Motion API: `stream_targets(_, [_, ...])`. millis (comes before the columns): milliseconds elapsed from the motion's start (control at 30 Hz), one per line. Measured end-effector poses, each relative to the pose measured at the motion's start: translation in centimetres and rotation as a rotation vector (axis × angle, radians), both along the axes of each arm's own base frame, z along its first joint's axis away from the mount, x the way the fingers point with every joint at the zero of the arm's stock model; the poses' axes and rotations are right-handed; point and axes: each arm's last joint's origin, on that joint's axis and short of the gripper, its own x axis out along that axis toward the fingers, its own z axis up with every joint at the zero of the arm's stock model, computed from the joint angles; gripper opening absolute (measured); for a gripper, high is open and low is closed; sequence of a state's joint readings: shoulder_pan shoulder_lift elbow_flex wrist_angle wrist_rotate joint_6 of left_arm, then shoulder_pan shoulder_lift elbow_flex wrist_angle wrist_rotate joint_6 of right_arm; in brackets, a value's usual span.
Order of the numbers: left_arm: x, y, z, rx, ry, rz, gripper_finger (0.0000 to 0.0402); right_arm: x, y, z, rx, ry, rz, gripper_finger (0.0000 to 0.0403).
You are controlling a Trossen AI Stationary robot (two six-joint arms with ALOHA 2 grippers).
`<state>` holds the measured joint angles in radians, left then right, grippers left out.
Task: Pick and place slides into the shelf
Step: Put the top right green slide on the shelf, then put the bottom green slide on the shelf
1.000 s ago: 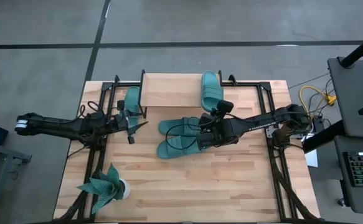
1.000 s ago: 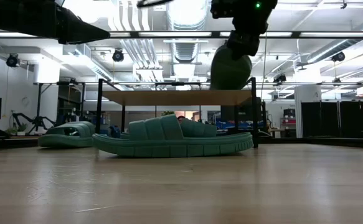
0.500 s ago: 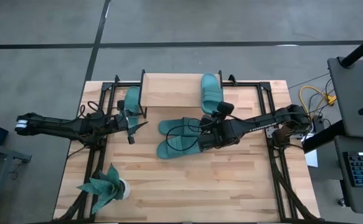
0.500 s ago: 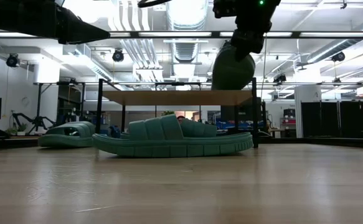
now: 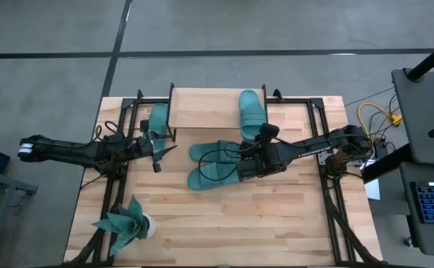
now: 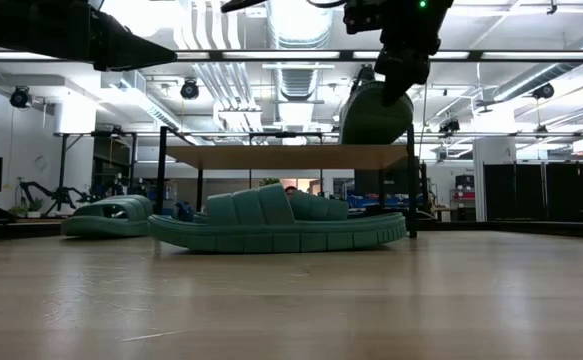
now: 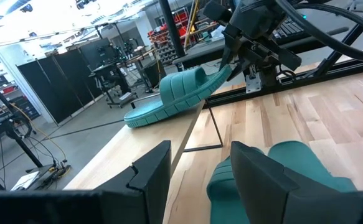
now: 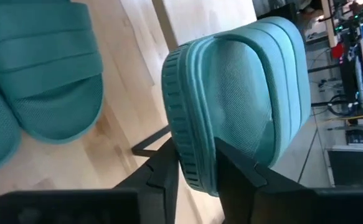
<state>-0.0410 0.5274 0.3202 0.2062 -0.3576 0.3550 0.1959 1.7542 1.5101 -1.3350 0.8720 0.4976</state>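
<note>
At the far left of the high view the left arm reaches in over the table's left edge, and the left gripper (image 5: 159, 151) hangs above the bare tabletop (image 5: 276, 216) just in front of the shelf's left end. Its fingers (image 7: 150, 171) stand parted with nothing between them. Directly ahead of it, one teal slide (image 5: 158, 117) lies on the table at the left end of the shelf (image 5: 205, 109), beside the plank; the left wrist view shows the two slides in the middle of the table just beyond the fingertips. A teal leafy plant in a white pot (image 5: 127, 223) stands near the front left corner, well apart from everything else.

In the middle of the table two more slides lie side by side and touching, one (image 5: 218, 151) nearer the shelf and one (image 5: 213, 173) nearer the front edge, both lengthwise across the table.

To the right, the fourth slide (image 5: 251, 113) rests with its toe on the right part of the shelf top and its heel raised, tilted. The right gripper (image 5: 263, 135) is at that heel, its fingers (image 8: 169, 171) on either side of the sole's edge; whether they pinch it or have just let go cannot be told. The right arm stretches back toward the table's right side.
</note>
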Motion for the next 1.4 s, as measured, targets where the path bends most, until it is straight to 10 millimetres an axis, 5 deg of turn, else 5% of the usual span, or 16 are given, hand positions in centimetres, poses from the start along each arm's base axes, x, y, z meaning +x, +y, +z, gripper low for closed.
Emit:
stream_targets(633, [0.01,-0.01,-0.07,0.000,0.007,-0.001,0.0151,0.41,-0.50,-0.18,0.143,-0.014,-0.025,0.0187])
stream_targets(1400, [0.00,-0.02,-0.06,0.000,0.006,-0.001,0.0151,0.42,-0.30,0.35,0.199,0.013,0.017,0.0194])
